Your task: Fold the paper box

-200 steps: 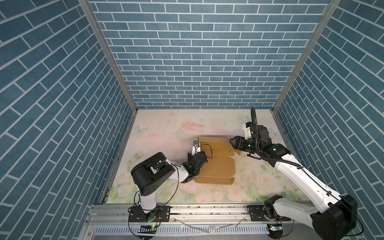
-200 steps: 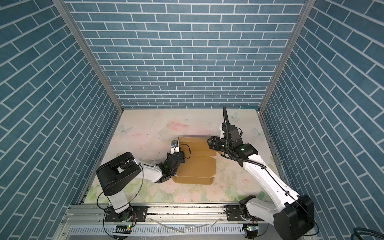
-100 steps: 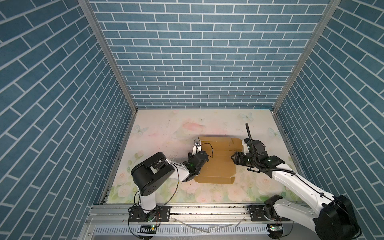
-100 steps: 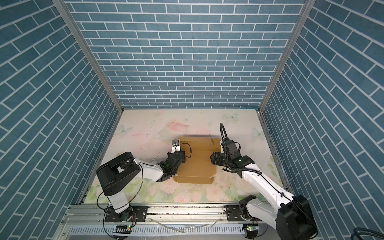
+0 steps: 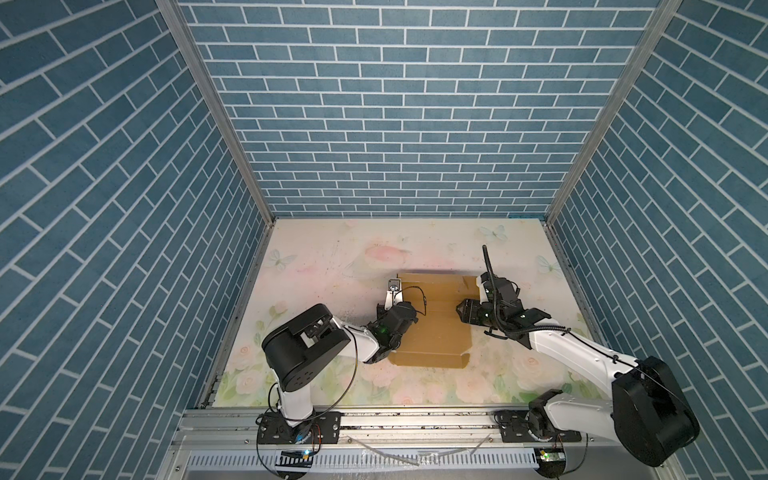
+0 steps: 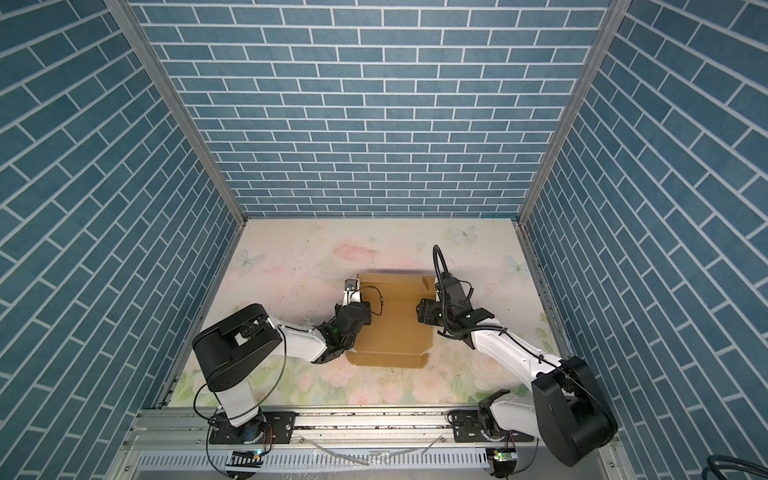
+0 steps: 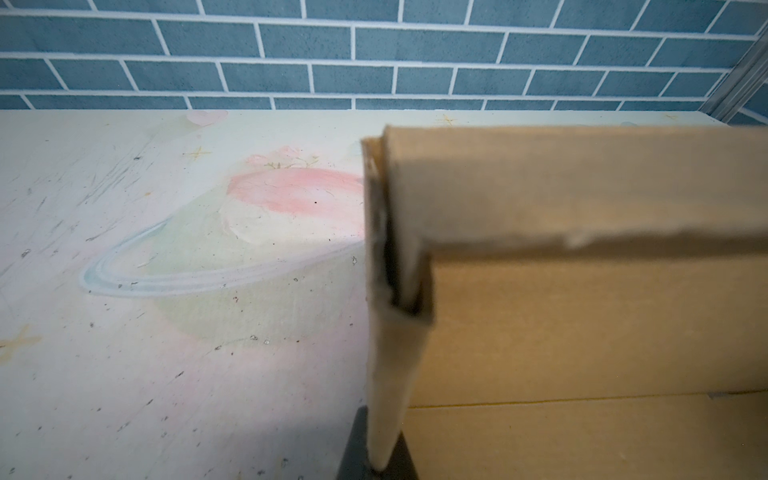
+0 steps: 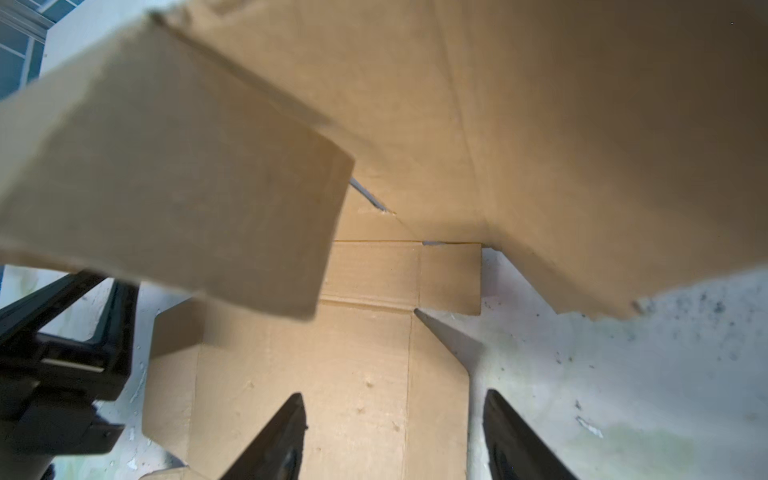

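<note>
Partly folded paper box (image 5: 432,332) (left tool (image 7: 380,461) pinches wall).

light: bright, even | shadows: soft | blur: paper box (image 8: 174,166), wrist views

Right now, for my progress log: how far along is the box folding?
Partway. Done: the paper box has its far panel standing up. In hand: the left gripper is shut on the left side wall, holding it upright; the right gripper hangs open over the right edge, gripping nothing. Left: the near flap lies flat, and nothing is closed.
</note>
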`<action>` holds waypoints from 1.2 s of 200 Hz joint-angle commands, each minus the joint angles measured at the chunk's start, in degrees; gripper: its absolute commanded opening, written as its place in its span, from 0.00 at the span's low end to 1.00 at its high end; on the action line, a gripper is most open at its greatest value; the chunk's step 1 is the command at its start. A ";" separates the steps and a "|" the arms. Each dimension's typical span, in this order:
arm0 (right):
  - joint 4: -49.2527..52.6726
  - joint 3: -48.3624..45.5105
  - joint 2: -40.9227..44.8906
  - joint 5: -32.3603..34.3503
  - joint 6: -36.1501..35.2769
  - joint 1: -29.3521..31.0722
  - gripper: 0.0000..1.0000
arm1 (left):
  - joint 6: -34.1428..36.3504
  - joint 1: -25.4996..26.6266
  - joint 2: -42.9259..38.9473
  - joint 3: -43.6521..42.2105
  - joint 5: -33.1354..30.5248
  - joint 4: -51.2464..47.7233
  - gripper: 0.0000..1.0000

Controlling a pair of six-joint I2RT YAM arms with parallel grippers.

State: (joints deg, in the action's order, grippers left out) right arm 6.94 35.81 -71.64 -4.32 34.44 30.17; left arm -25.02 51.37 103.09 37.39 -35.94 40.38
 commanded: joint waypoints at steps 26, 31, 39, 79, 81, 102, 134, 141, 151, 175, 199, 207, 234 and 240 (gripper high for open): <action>-5.48 -1.57 -3.30 3.12 -1.63 0.32 0.67 | -0.17 -0.22 2.12 -1.29 2.63 -5.53 0.04; -6.10 -1.78 -3.62 3.46 -1.73 0.28 0.67 | -0.20 -0.27 2.06 -1.27 2.63 -5.53 0.03; -6.89 -2.09 -4.14 3.83 -1.87 0.31 0.68 | -0.17 -0.22 2.07 -1.27 2.77 -5.53 0.04; -9.69 -2.68 -6.65 4.70 -2.88 0.37 0.68 | -0.16 -0.27 2.17 -1.45 2.91 -5.22 0.04; -9.89 -2.66 -6.80 4.70 -2.88 0.34 0.68 | -0.15 -0.23 2.22 -1.44 2.97 -5.18 0.03; -10.84 -2.09 -8.82 4.30 -3.07 0.32 0.68 | -0.14 -0.22 2.04 -1.44 2.94 -5.30 0.04; -13.21 -2.15 -11.38 3.59 -2.29 0.32 0.68 | -0.21 -0.20 1.88 -1.35 2.85 -5.58 0.03; -13.57 -2.15 -11.82 3.69 -2.09 0.33 0.68 | -0.16 -0.23 1.85 -1.38 2.82 -5.65 0.03; -13.69 -2.23 -12.33 4.09 -2.00 0.32 0.68 | -0.14 -0.22 1.90 -1.20 2.89 -5.82 0.03; -14.54 -2.50 -13.07 4.05 -2.08 0.37 0.68 | -0.15 -0.22 1.94 -1.00 3.01 -5.93 0.03; -15.86 -2.86 -13.51 4.26 -2.27 0.32 0.68 | -0.16 -0.22 1.98 -1.09 3.02 -5.89 0.03; -16.48 -3.06 -13.69 4.27 -2.29 0.32 0.68 | -0.20 -0.22 1.94 -1.11 3.04 -5.92 0.03; -19.78 -3.58 -15.35 3.82 -2.61 0.30 0.69 | -0.18 -0.20 1.94 -1.09 3.11 -5.97 0.03; -20.24 -3.48 -15.80 3.68 -2.62 0.32 0.69 | -0.18 -0.22 1.94 -1.09 3.16 -6.00 0.03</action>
State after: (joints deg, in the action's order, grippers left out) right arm -9.56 33.52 -85.62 -0.49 32.67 30.26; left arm -25.02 51.37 103.09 37.34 -35.62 40.56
